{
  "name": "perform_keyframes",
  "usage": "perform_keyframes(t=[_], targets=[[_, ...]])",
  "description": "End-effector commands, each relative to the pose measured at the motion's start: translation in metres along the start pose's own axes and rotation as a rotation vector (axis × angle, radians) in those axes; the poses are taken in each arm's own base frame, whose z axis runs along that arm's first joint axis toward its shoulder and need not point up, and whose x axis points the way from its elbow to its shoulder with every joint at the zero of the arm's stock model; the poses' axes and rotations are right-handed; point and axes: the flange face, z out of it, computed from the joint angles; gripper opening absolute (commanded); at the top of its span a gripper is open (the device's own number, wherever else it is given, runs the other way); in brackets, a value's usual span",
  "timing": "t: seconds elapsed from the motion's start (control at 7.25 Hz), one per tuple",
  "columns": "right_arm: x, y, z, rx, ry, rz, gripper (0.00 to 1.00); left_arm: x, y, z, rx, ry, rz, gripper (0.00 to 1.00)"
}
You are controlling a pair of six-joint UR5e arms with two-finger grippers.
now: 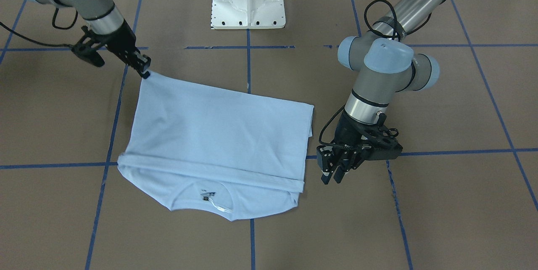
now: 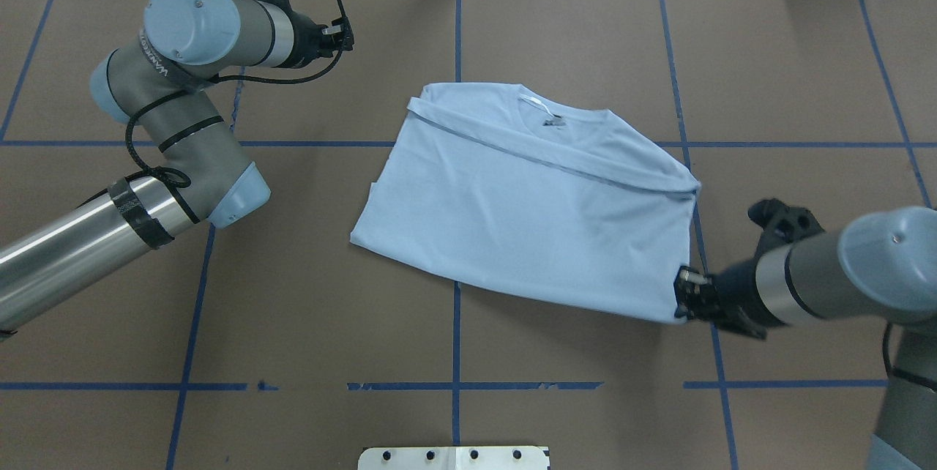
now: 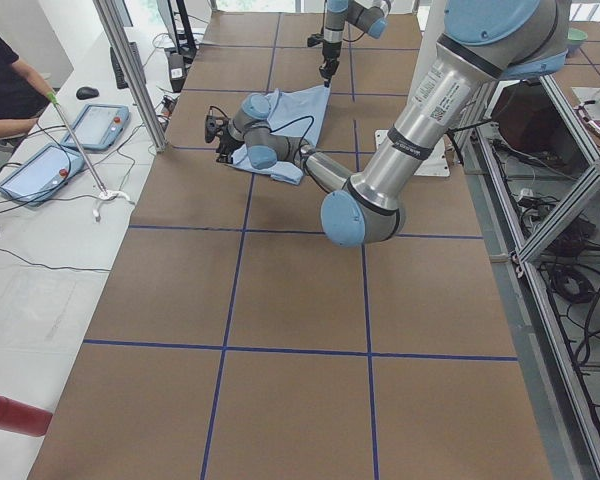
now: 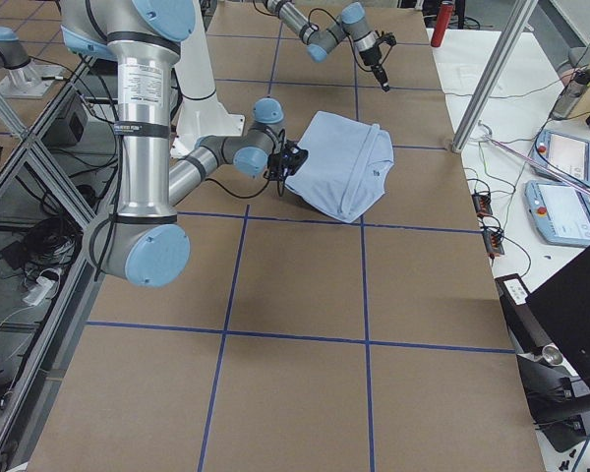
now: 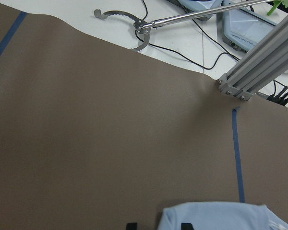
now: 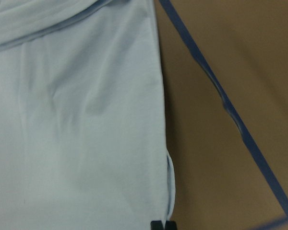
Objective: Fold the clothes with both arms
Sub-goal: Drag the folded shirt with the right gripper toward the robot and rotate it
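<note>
Right hand (image 1: 146,71) pinched tight on T-shirt (image 1: 218,127) corner, likely tensioning fold. Left hand (image 1: 332,179) parted, empty, raised beside shirt.

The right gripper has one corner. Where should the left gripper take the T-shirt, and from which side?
Probably the matching fold corner of the T-shirt, left gripper coming from the robot's left: layers lie flat there with a free edge, mirroring the right gripper's hold.

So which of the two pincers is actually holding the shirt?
The right arm's pincer: it pinches a corner of the shirt. The left pincer hangs open, clear of the cloth.
</note>
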Motion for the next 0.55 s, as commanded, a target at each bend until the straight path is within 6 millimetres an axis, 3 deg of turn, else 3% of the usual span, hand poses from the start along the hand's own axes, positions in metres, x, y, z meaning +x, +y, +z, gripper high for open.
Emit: perform_keyframes(t=[0.0,0.14,0.28,0.41], targets=[[0.054,0.109,0.009,-0.312,0.18,-0.14,0.0,0.014,0.0,-0.019,0.002,0.041,0.005,0.42],[0.062,0.142,0.02,-0.369,0.214,-0.195,0.6,0.015,0.008,-0.033,-0.011,0.067,0.009,0.42],[0.063,0.153,0.027,-0.356,0.214,-0.219,1.0,0.016,0.019,-0.047,-0.084,0.102,-0.025,0.43],[0.061,0.149,0.031,-0.31,0.196,-0.223,1.0,0.02,0.025,-0.059,-0.144,0.126,-0.093,0.44]])
